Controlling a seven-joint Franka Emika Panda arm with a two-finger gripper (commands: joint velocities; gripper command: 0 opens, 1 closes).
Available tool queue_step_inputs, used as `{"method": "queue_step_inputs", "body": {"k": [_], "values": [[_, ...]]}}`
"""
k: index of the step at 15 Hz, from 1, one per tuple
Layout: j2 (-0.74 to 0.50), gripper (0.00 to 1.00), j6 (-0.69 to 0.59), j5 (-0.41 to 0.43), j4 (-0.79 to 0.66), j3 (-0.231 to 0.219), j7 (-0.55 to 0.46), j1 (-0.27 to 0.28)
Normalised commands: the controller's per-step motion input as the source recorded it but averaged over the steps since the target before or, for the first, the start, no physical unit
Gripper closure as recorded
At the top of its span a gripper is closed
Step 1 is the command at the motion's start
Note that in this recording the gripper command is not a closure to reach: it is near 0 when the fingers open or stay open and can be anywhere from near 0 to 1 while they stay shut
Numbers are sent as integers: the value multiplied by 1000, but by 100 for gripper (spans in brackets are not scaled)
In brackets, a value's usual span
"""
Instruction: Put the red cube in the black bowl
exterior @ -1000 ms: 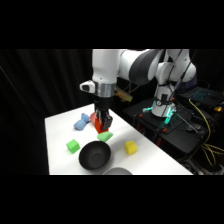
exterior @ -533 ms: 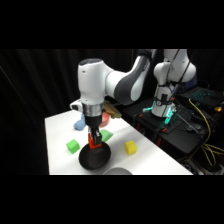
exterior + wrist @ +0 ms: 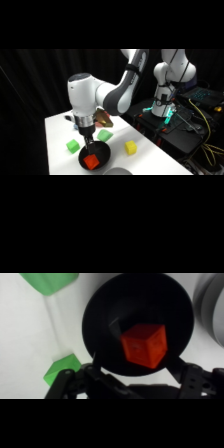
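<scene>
In the side view, the red cube is seen lying inside the black bowl, which sits near the front edge of the counter. The end effector hangs directly above the bowl, its tip just over the cube; its fingers are spread, and the cube is released. The placement is judged to be essentially done, with only withdrawal upward left. Just beside the bowl a green block lies on one side and a second green block behind it, while a yellow block lies a little further off on the opposite side; a grey-white bowl is partly visible at the bowl's front. In the wrist view, the cube rests on the floor of the black bowl, tilted on an edge. The end effector's black linkage rises at the bottom, and the fingers are spread wide open. A green block lies just outside the bowl, a larger green shape further off, and the grey-white bowl's rim near the other side. Nothing is seen blocking a straight lift away from the bowl.
</scene>
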Motion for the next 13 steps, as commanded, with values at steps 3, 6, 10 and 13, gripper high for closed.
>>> {"method": "queue_step_inputs", "body": {"k": [3, 6, 10, 13], "values": [[-212, 0, -640, 60, 136, -41, -31, 55], [-384, 0, -698, -2, 86, -38, 34, 86], [-416, 0, -531, -37, 79, 0, 41, 62], [-315, 0, -421, -57, 106, 28, 12, 21]]}}
